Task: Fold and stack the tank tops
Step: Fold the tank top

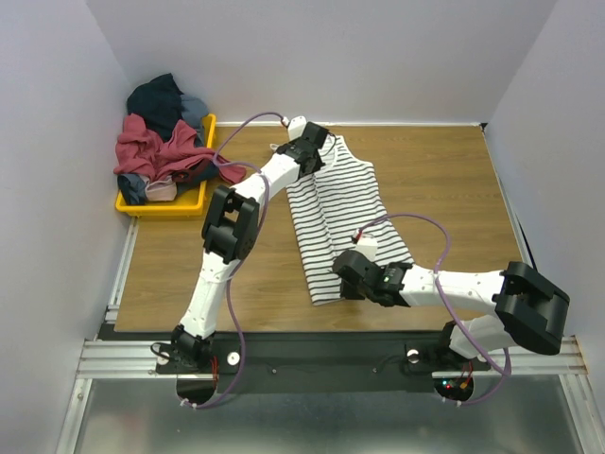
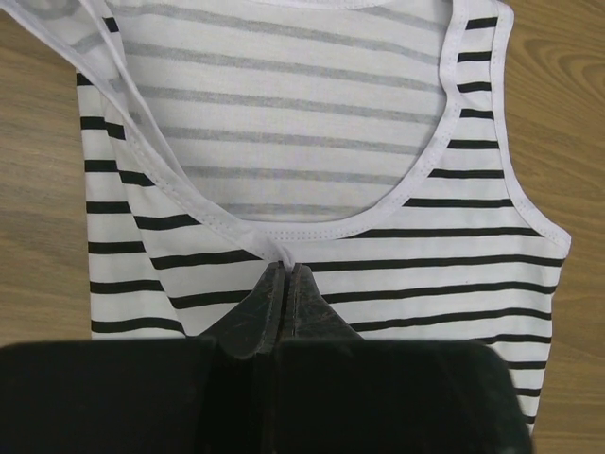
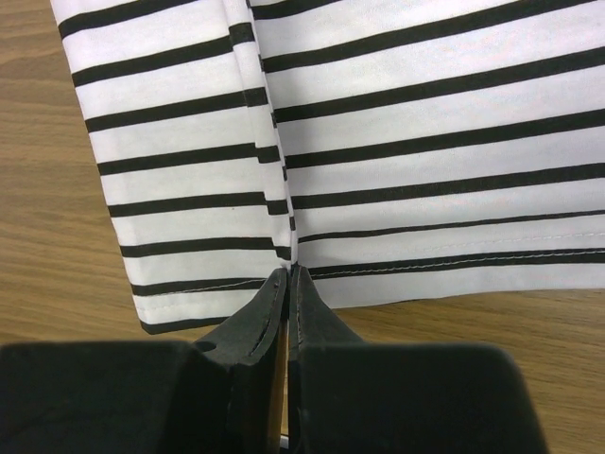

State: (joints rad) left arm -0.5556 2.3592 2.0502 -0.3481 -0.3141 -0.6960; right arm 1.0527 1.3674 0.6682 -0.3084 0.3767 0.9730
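A white tank top (image 1: 345, 213) with thin dark stripes lies flat on the wooden table, neck toward the back and hem toward me. My left gripper (image 1: 321, 156) is at the neck end. In the left wrist view it (image 2: 286, 269) is shut on the white trim of the scoop neckline of the tank top (image 2: 284, 123). My right gripper (image 1: 342, 270) is at the hem end. In the right wrist view it (image 3: 288, 274) is shut on a lengthwise crease at the hem of the tank top (image 3: 425, 113).
A yellow tray (image 1: 203, 194) at the back left holds a heap of red, dark blue and grey clothes (image 1: 156, 142). Bare wooden tabletop (image 1: 444, 180) lies to the right of the striped top. Grey walls close the table in on three sides.
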